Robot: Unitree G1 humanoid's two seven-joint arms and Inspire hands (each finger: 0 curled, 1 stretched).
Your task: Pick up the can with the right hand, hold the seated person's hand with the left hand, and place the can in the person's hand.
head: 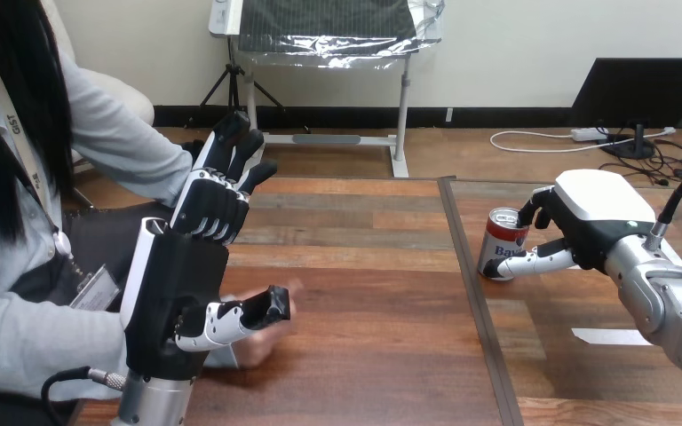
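In the head view the left arm rises from the bottom edge at the view's left. The left hand stands upright with its black body edge-on to the camera. Its fingers point up and away, loosely bunched and only slightly bent. The thumb sticks out sideways, well above the table. The person's hand lies just behind and under that thumb. It is blurred and mostly hidden by the robot hand, so I cannot tell whether the thumb presses on it or only crosses in front.

The right arm comes in from the right edge, its silver forearm angled toward the middle. The right hand shows its white back and reaches sideways to the can. The can stands upright on the table, just right of the seam between the boards and well apart from the person's hand. One finger curls at the can's rim and the thumb lies against its lower side, so it seems to be a pinch. The far side of the can is out of sight.

A white slip lies flat near the right forearm.
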